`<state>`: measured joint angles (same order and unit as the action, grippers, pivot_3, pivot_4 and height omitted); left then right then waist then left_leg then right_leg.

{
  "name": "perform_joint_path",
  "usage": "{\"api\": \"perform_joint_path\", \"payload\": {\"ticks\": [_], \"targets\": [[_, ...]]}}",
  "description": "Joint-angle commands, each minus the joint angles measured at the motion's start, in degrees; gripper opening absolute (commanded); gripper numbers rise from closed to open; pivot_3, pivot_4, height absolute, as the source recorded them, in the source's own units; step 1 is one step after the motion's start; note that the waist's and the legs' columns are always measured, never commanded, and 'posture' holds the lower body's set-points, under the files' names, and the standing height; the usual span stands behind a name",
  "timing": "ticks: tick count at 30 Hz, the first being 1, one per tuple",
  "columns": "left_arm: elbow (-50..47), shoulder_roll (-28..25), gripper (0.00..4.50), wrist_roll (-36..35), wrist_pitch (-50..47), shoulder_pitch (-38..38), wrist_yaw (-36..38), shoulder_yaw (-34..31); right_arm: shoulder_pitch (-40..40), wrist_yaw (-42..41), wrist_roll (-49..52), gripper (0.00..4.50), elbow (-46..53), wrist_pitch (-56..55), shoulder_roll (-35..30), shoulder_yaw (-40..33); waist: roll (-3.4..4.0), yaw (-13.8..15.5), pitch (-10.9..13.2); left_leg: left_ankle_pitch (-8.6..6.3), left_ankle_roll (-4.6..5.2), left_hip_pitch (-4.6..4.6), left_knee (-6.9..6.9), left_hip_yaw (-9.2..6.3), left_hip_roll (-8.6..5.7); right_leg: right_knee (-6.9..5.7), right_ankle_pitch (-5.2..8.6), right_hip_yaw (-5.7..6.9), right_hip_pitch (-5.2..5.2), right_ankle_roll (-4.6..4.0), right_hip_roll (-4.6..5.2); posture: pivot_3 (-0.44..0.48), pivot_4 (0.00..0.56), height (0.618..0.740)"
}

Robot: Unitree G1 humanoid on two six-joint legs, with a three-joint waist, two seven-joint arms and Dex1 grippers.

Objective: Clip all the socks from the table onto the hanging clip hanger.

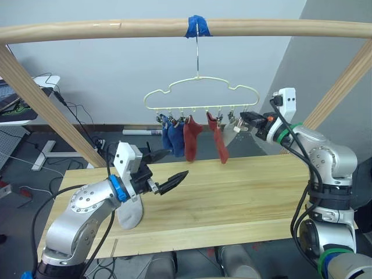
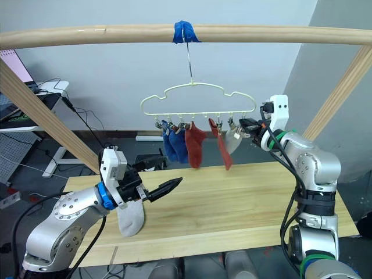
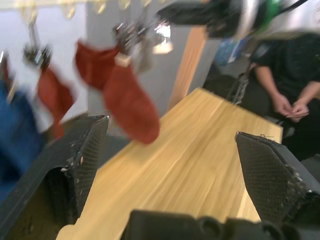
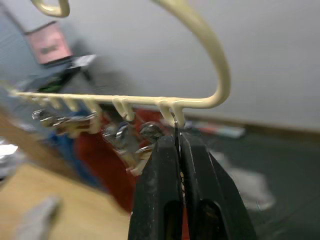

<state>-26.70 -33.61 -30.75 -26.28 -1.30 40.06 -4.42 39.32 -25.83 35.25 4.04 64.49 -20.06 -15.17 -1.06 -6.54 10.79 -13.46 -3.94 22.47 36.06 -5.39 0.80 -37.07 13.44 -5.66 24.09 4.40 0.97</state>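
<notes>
Socks hang from the clip hanger [image 1: 200,99]: two blue [image 1: 171,135], two rust red [image 1: 192,141], one light grey [image 2: 234,139] at the end clip; right gripper [image 4: 177,165] is pressed together on that end clip; left gripper [image 1: 168,174], fingers spread, hovers above the counter [image 1: 244,192] beside the last grey sock [image 1: 130,212]; next likely comes grasping it and lifting it to a free clip.

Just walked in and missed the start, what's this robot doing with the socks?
It is clipping socks onto the clip hanger hung from a wooden pole. Two blue socks, two rust red socks and one light grey sock hang there. The right pincer is shut on a clip at the hanger's end. The left pincer is open above the table, where one grey sock remains.
</notes>
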Motion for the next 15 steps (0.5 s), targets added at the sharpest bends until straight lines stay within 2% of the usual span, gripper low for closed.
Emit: {"api": "perform_joint_path", "payload": {"ticks": [1, 5, 6, 9, 12, 15], "targets": [[3.70, -0.78, 4.50, 4.26, 5.88, -3.41, 0.98, -1.82, 2.09, -1.62, 6.57, 0.02, 0.71, 7.90, -1.35, -2.80, 0.00, 0.06, 0.00, 0.00, 0.00, 0.02, 0.00, -0.01, 0.00, 0.01, 0.00, 0.01, 0.01, -0.01, 0.00, -0.064, 0.175, 0.740], [7.46, -0.78, 4.50, 7.34, 9.88, -5.82, 1.16, -2.56, 2.83, -0.19, 8.09, 0.02, 0.43, 10.56, -1.81, -3.43, 0.01, 0.20, 0.01, -0.01, 0.01, 0.12, -0.01, 0.00, 0.00, 0.06, 0.01, 0.03, 0.07, -0.01, 0.02, -0.064, 0.172, 0.740], [11.25, -0.68, 4.50, 9.85, 12.54, -6.68, -0.39, -3.46, 3.17, 0.08, 8.64, 0.02, 0.51, 11.19, -1.70, -3.61, 0.01, 0.21, 0.01, -0.01, 0.01, 0.12, 0.00, -0.01, -0.01, 0.06, 0.01, 0.03, 0.07, -0.01, 0.03, -0.064, 0.172, 0.740], [26.30, 1.03, 4.50, 16.82, 16.02, -5.41, -11.06, -7.13, 1.64, -0.77, 7.90, 0.02, 2.71, 9.94, -2.30, -0.93, 0.01, 0.17, 0.01, -0.01, 0.01, 0.04, 0.00, 0.00, 0.00, 0.03, 0.01, 0.03, 0.05, -0.02, 0.03, -0.061, 0.169, 0.740], [33.92, 1.73, 4.50, 19.71, 17.00, -2.20, -14.98, -7.54, 1.17, 0.56, 8.35, 0.02, 3.02, 10.61, -1.27, -2.09, 0.01, 0.06, 0.01, -0.01, 0.01, 0.06, -0.01, -0.02, 0.02, 0.00, 0.00, 0.05, 0.07, 0.00, 0.00, -0.061, 0.169, 0.740], [37.06, 1.71, 4.50, 21.28, 16.21, -0.20, -15.86, -6.97, 1.39, 1.12, 9.09, 0.02, 3.51, 11.65, -1.15, -3.02, -0.01, 0.51, 0.00, -0.01, 0.01, 0.19, 0.02, -0.06, -0.01, 0.06, -0.01, 0.10, 0.08, 0.03, 0.05, -0.065, 0.168, 0.740]]}}
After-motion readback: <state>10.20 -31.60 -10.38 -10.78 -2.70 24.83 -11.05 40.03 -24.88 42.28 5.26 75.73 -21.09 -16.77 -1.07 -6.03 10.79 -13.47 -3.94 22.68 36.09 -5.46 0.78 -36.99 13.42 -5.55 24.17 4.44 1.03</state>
